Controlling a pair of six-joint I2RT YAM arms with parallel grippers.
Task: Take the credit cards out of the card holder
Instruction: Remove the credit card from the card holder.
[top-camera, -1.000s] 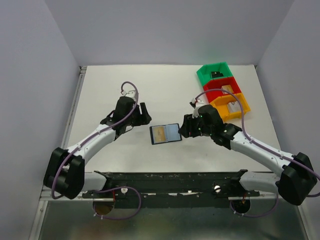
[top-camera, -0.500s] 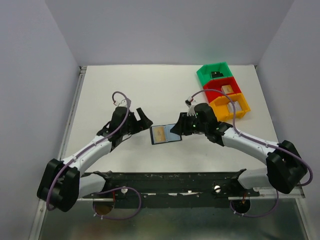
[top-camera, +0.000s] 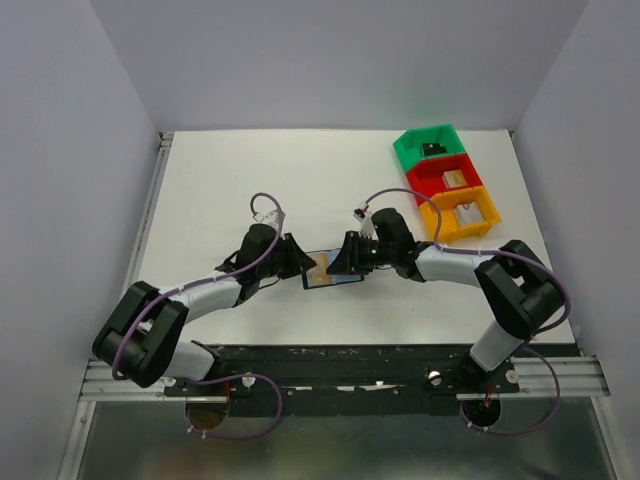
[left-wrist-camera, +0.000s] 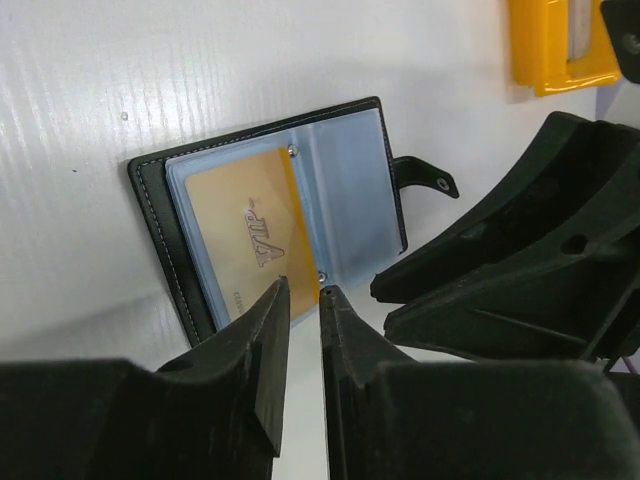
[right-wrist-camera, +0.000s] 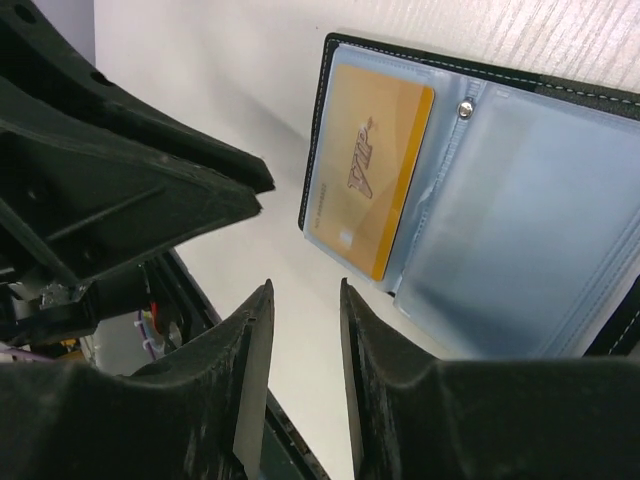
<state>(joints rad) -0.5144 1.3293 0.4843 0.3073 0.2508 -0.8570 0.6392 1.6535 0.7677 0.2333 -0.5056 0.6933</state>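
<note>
Frankly, the overhead view gave me only part of the card holder (top-camera: 335, 278). It lay open near the middle of the table (top-camera: 230, 180), slightly toward the near edge, and both grippers reached over it from either side so that only part of it showed. The left gripper (top-camera: 304, 262) sat at its left edge and the right gripper (top-camera: 342, 260) at its right.

The wrist cameras filled in more. Both showed a gold card (left-wrist-camera: 248, 240) in the left-hand sleeve, with "VIP" printed slantwise in dark letters. The finer print beneath was too small for me to read. The opposite sleeves were cloudy blue-grey plastic, and I could not tell whether cards sat inside. Only the left wrist view caught the strap tab (left-wrist-camera: 425, 178). The right wrist view cut that page off at the frame edge.

The left gripper's jaws stood a narrow slit apart with nothing between them, their tips by the gold card's lower corner; I could not judge contact. The right gripper's jaws were somewhat wider and also held nothing.

A green bin (top-camera: 403, 150), a red bin (top-camera: 418, 180) and an orange bin (top-camera: 445, 226) sat at the far right corner, and their small contents were unclear.
</note>
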